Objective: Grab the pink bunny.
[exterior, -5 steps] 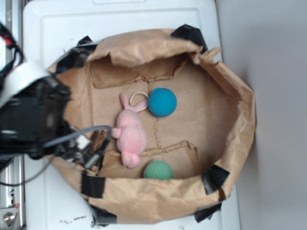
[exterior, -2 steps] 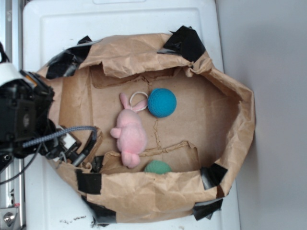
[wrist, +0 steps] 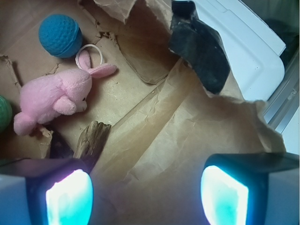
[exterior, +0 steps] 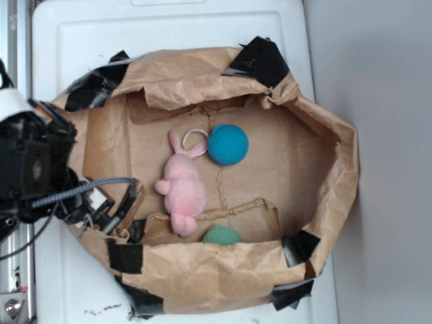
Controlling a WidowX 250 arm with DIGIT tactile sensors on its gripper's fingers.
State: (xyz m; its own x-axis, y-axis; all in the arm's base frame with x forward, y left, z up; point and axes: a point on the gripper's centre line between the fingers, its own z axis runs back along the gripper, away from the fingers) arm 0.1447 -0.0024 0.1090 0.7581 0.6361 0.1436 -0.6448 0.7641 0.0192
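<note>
The pink bunny (exterior: pixel 181 187) lies on the floor of the brown paper bag (exterior: pixel 317 223), ears and white loop toward the teal-blue ball (exterior: pixel 228 144). In the wrist view the bunny (wrist: pixel 56 96) lies at the upper left, well ahead of my gripper (wrist: pixel 146 197). The gripper (exterior: pixel 101 209) is at the bag's left rim, clearly left of the bunny. Its jaws are wide apart with only bag paper between them. Nothing is held.
A green ball (exterior: pixel 221 235) sits by the bag's near wall, half hidden by the rim. The bag's crumpled walls, patched with black tape (exterior: pixel 260 59), stand up all round. It rests on a white plastic lid (exterior: pixel 81 40). A dark scrap (wrist: pixel 91 140) lies near the left finger.
Over the second, my arm drew back to the left, away from the bunny. The bag's near wall rose and now hides more of the green ball. In the last moment nothing moved.
</note>
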